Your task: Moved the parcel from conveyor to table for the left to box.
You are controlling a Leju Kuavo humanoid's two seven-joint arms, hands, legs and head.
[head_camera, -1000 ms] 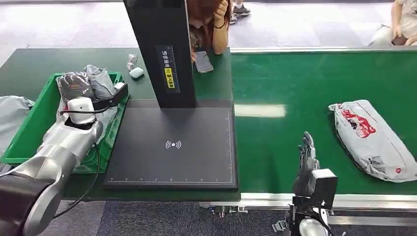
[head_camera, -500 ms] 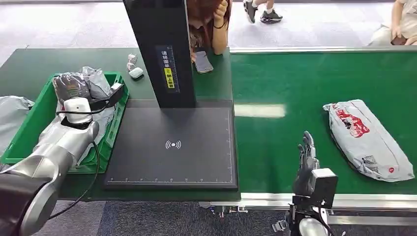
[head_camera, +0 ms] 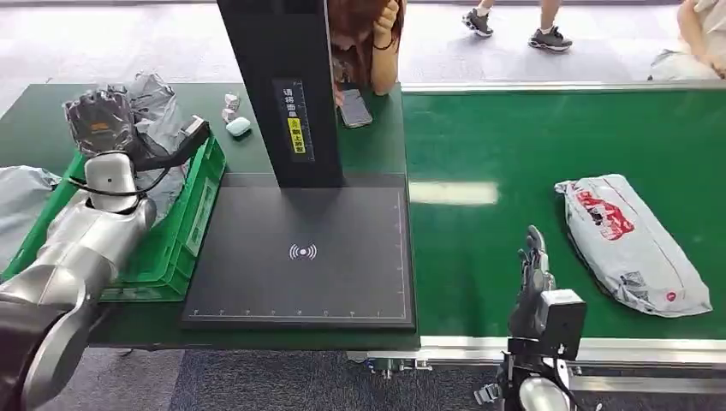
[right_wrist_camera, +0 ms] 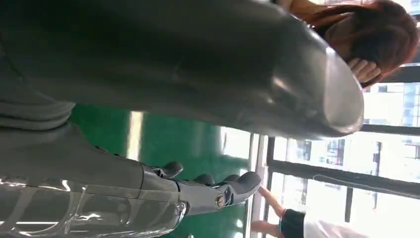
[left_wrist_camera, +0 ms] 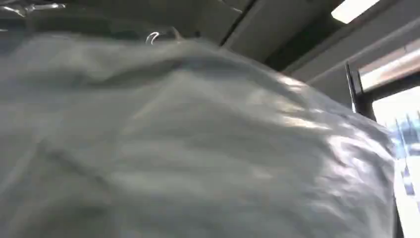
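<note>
A grey parcel with red print (head_camera: 629,244) lies slantwise on the green conveyor belt (head_camera: 514,145), to the right of my right hand (head_camera: 535,278). That hand stands at the belt's near edge with its fingers (right_wrist_camera: 218,191) straight and apart, holding nothing. My left hand (head_camera: 96,124) is raised above the far end of the green bin (head_camera: 184,231) and grips a crumpled grey parcel (head_camera: 158,98). In the left wrist view this grey parcel (left_wrist_camera: 198,148) lies close against the camera and hides the fingers.
A black scan pad (head_camera: 300,253) with a tall black column (head_camera: 287,86) sits between bin and belt. A phone (head_camera: 354,108) and a small earbud case (head_camera: 238,127) lie behind it, where a person leans. Another grey bag (head_camera: 21,201) lies left of the bin.
My left arm has risen from inside the bin, carrying the crumpled grey parcel up and away. The parcel on the belt has drifted left towards my right hand, which stayed still.
</note>
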